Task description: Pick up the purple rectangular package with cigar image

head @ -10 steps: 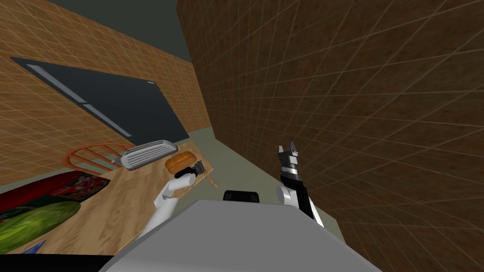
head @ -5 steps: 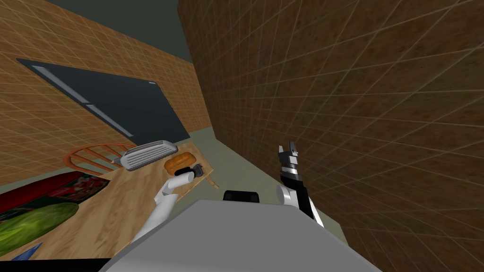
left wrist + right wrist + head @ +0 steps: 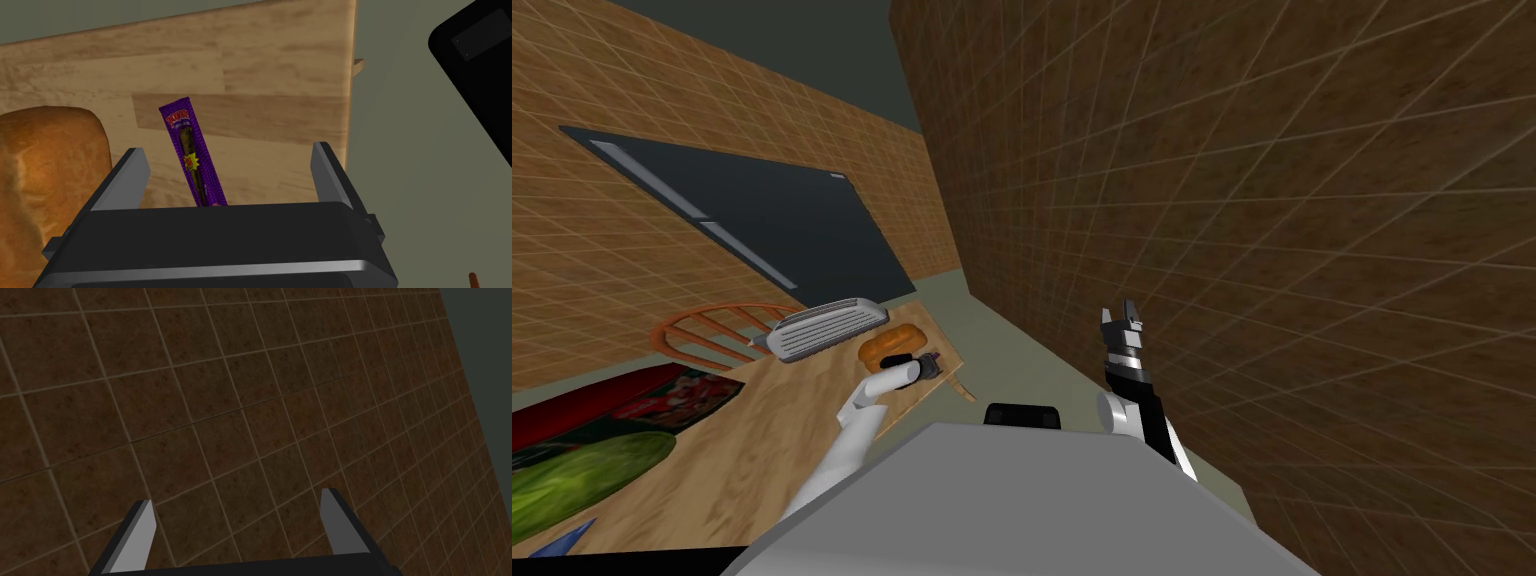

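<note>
Left gripper (image 3: 228, 148): released, fingers spread wide, nothing between them; poised over the table's end.
Purple package (image 3: 192, 155): long, narrow, cigar printed along it; flat on the table, between the two fingers, nearer the one on the loaf's side, clear of both; near end hidden behind the gripper's body; far end points to 12 o'clock, leaning to 11.
Table (image 3: 280, 65): light wood planks.
Bread loaf (image 3: 45, 170): golden brown; head view, 10 o'clock of the left gripper, close.
Grey ribbed appliance (image 3: 824, 325): 10 o'clock of the loaf, just beside.
Right gripper (image 3: 236, 497): fingers parted, empty; raised, 3 o'clock of the left gripper, well apart.
</note>
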`<state>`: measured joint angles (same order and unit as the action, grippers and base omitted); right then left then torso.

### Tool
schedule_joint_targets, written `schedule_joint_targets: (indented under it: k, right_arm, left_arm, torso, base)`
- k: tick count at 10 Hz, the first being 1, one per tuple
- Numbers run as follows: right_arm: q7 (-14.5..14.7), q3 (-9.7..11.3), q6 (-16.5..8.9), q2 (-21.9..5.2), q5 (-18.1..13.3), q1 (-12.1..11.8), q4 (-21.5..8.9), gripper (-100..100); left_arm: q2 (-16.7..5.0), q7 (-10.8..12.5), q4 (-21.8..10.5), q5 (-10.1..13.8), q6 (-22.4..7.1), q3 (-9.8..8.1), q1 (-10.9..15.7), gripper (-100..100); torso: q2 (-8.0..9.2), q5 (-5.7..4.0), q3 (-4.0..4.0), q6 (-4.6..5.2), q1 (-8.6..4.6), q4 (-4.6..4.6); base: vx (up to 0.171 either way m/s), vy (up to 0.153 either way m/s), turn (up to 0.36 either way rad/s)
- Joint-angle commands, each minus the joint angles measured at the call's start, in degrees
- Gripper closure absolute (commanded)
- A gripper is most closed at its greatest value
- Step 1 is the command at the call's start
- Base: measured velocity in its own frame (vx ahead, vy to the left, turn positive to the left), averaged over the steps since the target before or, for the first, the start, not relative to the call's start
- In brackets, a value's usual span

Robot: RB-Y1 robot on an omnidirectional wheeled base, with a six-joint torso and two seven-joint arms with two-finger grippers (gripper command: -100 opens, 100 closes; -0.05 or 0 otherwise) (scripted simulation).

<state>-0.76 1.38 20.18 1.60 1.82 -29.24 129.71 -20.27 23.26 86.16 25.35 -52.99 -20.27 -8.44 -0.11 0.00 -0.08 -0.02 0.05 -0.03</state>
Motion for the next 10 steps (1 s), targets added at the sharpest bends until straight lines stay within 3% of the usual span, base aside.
schedule_joint_targets:
  k: [1, 10]
  right_arm:
    - [0.0, 0.0, 0.0, 0.0, 0.0, 0.0, 0.0, 0]
    - [0.0, -0.01, 0.0, -0.01, 0.0, -0.01, 0.0, 0]
  left_arm:
    - [-0.93, 1.82, -2.56, 0.81, -2.86, -0.86, 1.45, -100]
    - [-5.25, 10.14, -15.17, 4.01, -14.52, -4.42, 7.34, -100]
  torso:
    - [0.0, 0.0, 0.0, 0.0, 0.0, 0.0]
    - [-0.15, 0.04, -0.08, 0.0, 0.15, -0.03]
  base:
    - [0.051, 0.014, 0.042]
    - [0.065, 0.037, 0.038]
